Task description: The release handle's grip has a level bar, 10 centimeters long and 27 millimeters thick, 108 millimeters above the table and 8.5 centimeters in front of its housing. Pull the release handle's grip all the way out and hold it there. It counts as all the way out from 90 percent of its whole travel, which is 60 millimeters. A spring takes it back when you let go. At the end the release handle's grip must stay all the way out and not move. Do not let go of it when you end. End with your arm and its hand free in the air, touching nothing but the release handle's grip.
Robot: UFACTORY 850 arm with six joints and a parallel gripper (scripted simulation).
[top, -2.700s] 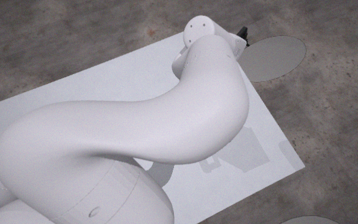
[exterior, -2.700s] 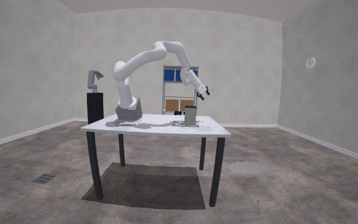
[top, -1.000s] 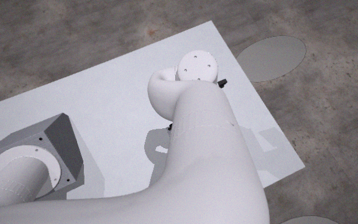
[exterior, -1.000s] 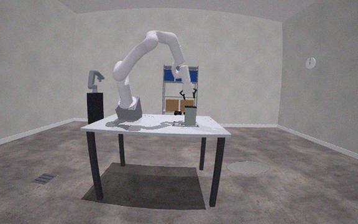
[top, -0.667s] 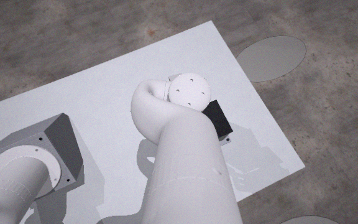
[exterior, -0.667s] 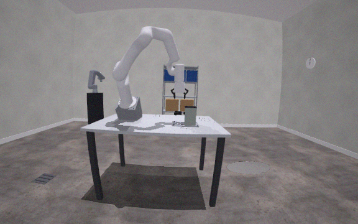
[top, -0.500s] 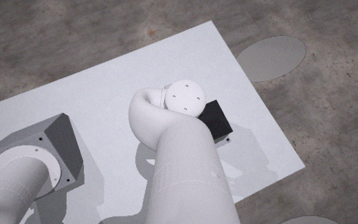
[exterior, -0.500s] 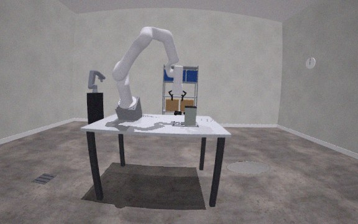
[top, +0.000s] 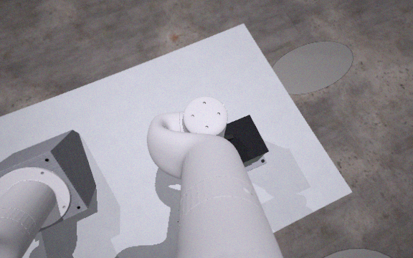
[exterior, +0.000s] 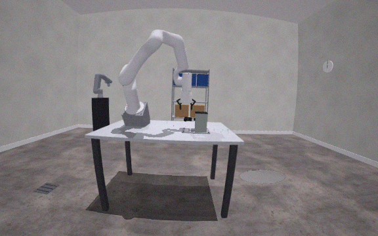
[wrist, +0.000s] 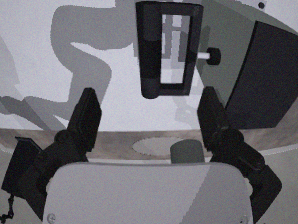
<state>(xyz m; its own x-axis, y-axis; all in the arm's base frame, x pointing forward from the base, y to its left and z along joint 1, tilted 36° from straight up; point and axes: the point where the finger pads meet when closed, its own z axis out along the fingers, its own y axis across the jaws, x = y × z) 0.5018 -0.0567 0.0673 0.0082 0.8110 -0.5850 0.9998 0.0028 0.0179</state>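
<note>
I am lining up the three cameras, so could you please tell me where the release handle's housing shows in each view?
Top: dark housing right of centre, partly under the wrist.
Exterior: grey-green block on the table's right half, below the open pincer.
Wrist: upper right, beside the grip.
Shared landmark: the white table.

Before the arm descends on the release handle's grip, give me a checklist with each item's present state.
1. Jaws of the gripper wide open, nothing between them: ok.
2. Grip in the wrist view, lying between the two fingers: ok.
3. Gripper above the grip and apart from it: ok.
4. Fingers clear of the dark housing: ok, though the housing is close beside the far finger.
5. Grip pulled out: not ok, untouched.
6. Jaws square to the bar: ok.
</note>
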